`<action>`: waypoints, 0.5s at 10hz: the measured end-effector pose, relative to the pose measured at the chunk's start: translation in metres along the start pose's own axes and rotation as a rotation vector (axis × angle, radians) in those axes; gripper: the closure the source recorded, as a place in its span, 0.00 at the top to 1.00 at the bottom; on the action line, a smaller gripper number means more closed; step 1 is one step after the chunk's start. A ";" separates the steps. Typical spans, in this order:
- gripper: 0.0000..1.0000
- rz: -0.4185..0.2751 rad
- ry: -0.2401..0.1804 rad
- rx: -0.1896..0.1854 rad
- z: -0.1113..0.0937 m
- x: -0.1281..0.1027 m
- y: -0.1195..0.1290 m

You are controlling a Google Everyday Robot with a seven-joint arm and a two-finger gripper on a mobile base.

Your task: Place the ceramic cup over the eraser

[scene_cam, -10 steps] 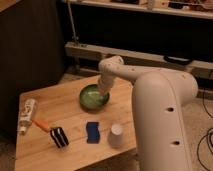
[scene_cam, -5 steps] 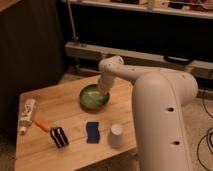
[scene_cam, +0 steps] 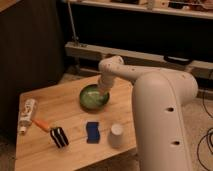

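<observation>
Wooden tabletop (scene_cam: 57, 102) fills the lower left of the camera view, in a dim room.

Nearest the front edge stands the ceramic cup (scene_cam: 116, 135), small and whitish, alone and touching nothing. I cannot tell whether its mouth faces up or down. Toward the picture's left, the blue wavy-edged pad (scene_cam: 92, 132) lies flat just beside it. Beyond the pad sits the eraser (scene_cam: 59, 136), a black block with white stripes, its long side running slantwise across the boards. Cup, pad and eraser make a rough row along the front, with the pad between the two task things.

A little farther back on the left lies the orange stick (scene_cam: 42, 125), one end near the eraser. Past it a white tube (scene_cam: 27, 114) rests by the table's left edge.

Farther still, near the back of the table, is the green bowl (scene_cam: 92, 97). The gripper (scene_cam: 103, 93) hangs at the bowl's right rim, on the end of the white arm (scene_cam: 165, 100) that reaches in from the right. How it is set, spread or pressed together, cannot be told, and it shows nothing of the task in its hold.

The coming move likely turns on this: the cup lies well apart from the gripper, toward the front edge and slightly right. The eraser then lies leftward from the cup, across the pad.

By count: one cup, one eraser, one pad, one stick, one tube, one bowl, one gripper.

Behind the table a low metal shelf (scene_cam: 125, 52) runs along the dark wall.
</observation>
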 end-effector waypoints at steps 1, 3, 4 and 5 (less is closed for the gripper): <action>0.03 -0.001 -0.002 0.000 -0.001 0.000 0.000; 0.03 -0.018 -0.004 -0.002 -0.005 0.009 0.006; 0.03 -0.029 -0.012 0.000 -0.011 0.021 0.009; 0.03 -0.040 -0.020 -0.004 -0.019 0.041 0.014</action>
